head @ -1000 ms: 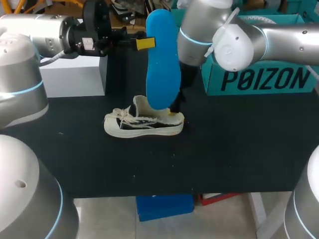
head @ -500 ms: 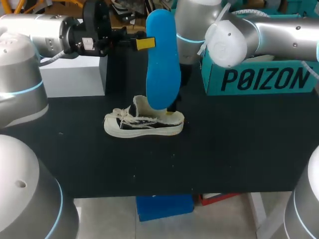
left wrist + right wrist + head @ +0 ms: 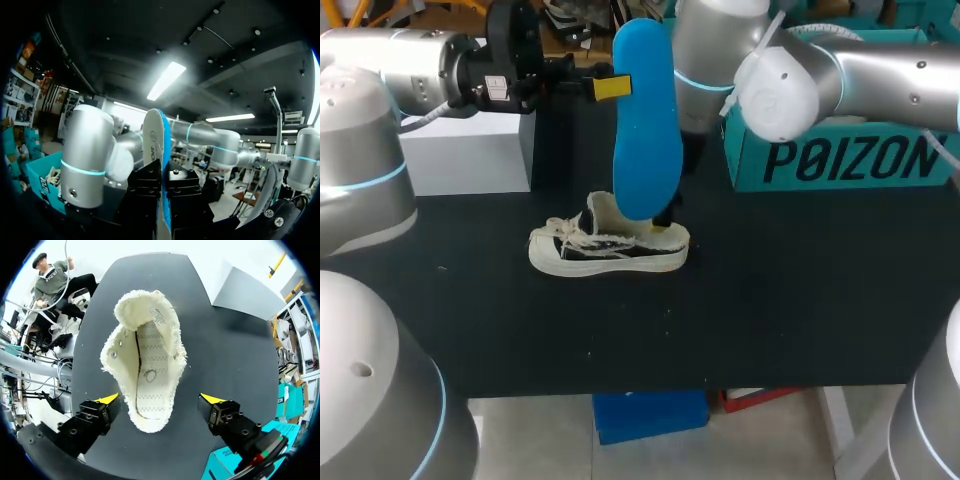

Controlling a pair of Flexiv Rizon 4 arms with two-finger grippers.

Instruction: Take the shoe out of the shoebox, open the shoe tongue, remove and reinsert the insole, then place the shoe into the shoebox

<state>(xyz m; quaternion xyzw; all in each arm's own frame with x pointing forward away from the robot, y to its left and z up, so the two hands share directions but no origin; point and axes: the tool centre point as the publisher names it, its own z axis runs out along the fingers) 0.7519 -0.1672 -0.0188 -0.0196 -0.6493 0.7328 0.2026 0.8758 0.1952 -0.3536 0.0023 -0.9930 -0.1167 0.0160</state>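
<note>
Jaws of my left gripper (image 3: 610, 87) pinch the insole (image 3: 645, 120); right gripper (image 3: 160, 399) spread wide.
Insole hangs upright, lower end above the heel of the shoe (image 3: 605, 250), right gripper nearer.

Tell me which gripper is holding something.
The left gripper: it is shut on the blue insole, held upright. The right gripper is open, its fingers either side of the shoe, apart from it.

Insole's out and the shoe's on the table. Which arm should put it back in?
Left. The left end effector is shut on the blue insole, held upright above the shoe. The right end effector hangs open and empty over its heel, probably better for steadying it.
</note>
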